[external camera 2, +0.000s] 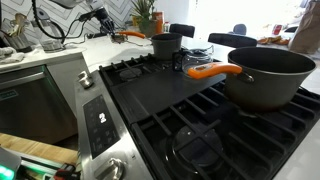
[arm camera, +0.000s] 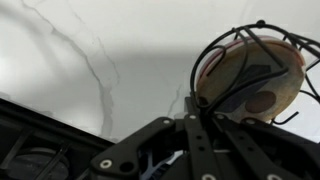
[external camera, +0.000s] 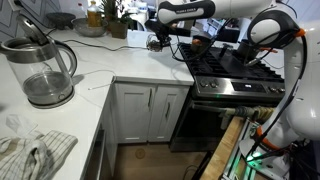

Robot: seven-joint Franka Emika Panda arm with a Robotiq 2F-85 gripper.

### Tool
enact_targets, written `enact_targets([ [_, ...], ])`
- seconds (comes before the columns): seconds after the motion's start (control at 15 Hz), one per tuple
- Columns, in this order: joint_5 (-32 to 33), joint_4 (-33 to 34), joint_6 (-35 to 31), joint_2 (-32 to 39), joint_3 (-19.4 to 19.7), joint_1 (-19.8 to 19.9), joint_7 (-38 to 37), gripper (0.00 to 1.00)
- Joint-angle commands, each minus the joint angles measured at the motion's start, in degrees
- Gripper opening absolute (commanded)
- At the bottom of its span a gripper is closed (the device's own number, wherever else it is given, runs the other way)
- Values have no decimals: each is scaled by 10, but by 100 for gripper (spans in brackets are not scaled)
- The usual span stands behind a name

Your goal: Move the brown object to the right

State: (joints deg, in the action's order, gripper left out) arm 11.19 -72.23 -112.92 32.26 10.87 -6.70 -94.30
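The brown object (arm camera: 248, 70) is a solid round disc inside a small round wire basket with thin dark ribs and a rim ring. It fills the upper right of the wrist view, over the white marble counter (arm camera: 90, 60). My gripper (arm camera: 192, 118) has its fingers closed together on the basket's wire edge. In an exterior view the gripper (external camera: 157, 38) is at the back of the counter beside the stove, with the dark basket (external camera: 153, 44) at its tip. In an exterior view the gripper (external camera 2: 103, 20) is small and far off. I cannot tell whether the basket touches the counter.
A clear glass kettle (external camera: 45, 70) stands near the front of the counter, and a striped cloth (external camera: 30, 150) lies in front of it. The stove (external camera: 235, 70) holds a large pot with an orange handle (external camera 2: 265, 75) and a small pot (external camera 2: 163, 45). A plant (external camera: 118, 20) stands at the back.
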Motion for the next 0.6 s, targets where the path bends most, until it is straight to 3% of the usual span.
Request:
enact_targets([
  [0.0,-45,57,30,36,-11,39,-24,2],
  [0.53,-36,99,28,93,10,59,-101,2],
])
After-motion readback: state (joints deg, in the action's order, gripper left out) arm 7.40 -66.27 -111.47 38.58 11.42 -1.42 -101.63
